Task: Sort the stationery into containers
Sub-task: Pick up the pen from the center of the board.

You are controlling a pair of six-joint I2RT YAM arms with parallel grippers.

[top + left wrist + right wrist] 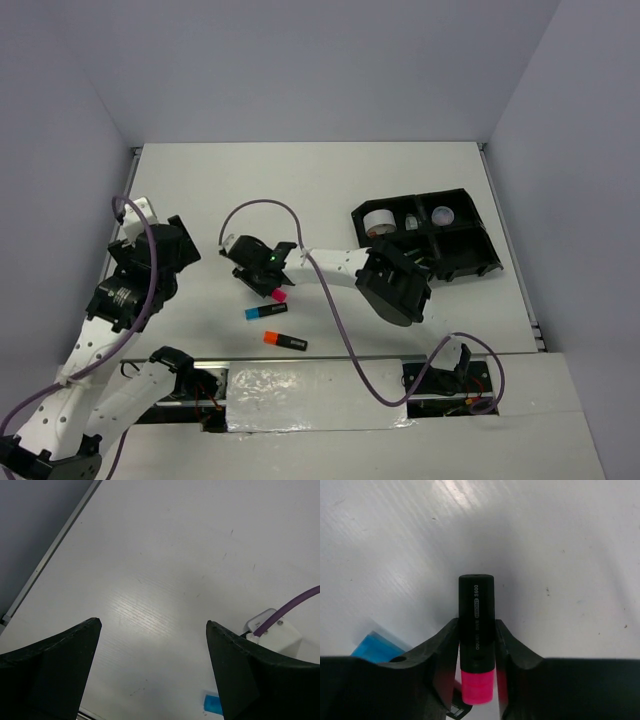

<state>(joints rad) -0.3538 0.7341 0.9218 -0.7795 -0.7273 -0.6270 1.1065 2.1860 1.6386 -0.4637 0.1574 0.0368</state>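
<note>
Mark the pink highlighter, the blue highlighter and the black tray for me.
pink highlighter (476, 625): right wrist view, black barrel above the pink end.
blue highlighter (264, 312): top view, middle of its body.
black tray (462, 246): top view, bare floor of its near right compartment.

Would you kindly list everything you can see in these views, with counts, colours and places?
pink highlighter: one, black with pink end, gripped, table centre
blue highlighter: one, black with blue end, lying just nearer
orange highlighter: one, black with orange end, nearest the bases
organiser tray: one, black, table's right side
tape roll: one, pale grey, tray's far-left compartment
clear pot: one, round, tray's far compartment
table: one, white
left end effector: open, empty
right end effector: shut on the pink highlighter
</note>
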